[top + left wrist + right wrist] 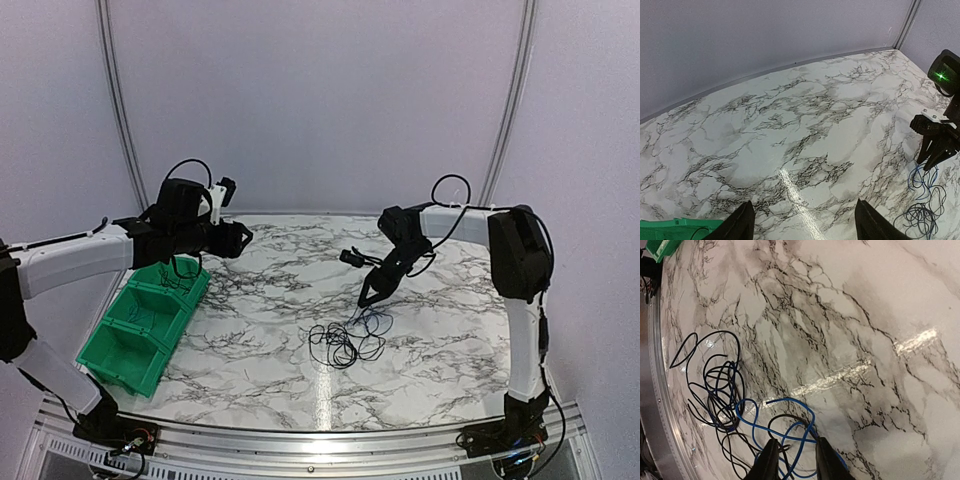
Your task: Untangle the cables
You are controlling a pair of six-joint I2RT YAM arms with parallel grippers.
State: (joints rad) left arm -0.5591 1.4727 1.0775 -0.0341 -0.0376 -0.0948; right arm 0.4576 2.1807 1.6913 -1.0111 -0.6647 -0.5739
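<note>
While the left gripper [238,240] hangs above the green bins [140,330] at the tabletop's [450,330] left edge, the right gripper [368,297] tilts down over the cables [345,342], which lie mid-table toward the near edge. In the left wrist view, the fingers are spread and empty. In the right wrist view, narrowed fingers straddle a blue strand, but I cannot tell whether they pinch it.

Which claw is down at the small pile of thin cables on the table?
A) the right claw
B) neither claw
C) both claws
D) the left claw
A: the right claw points down with its tips at the blue loops of the cables, while the left claw is far from the pile, above the green bin.
</note>
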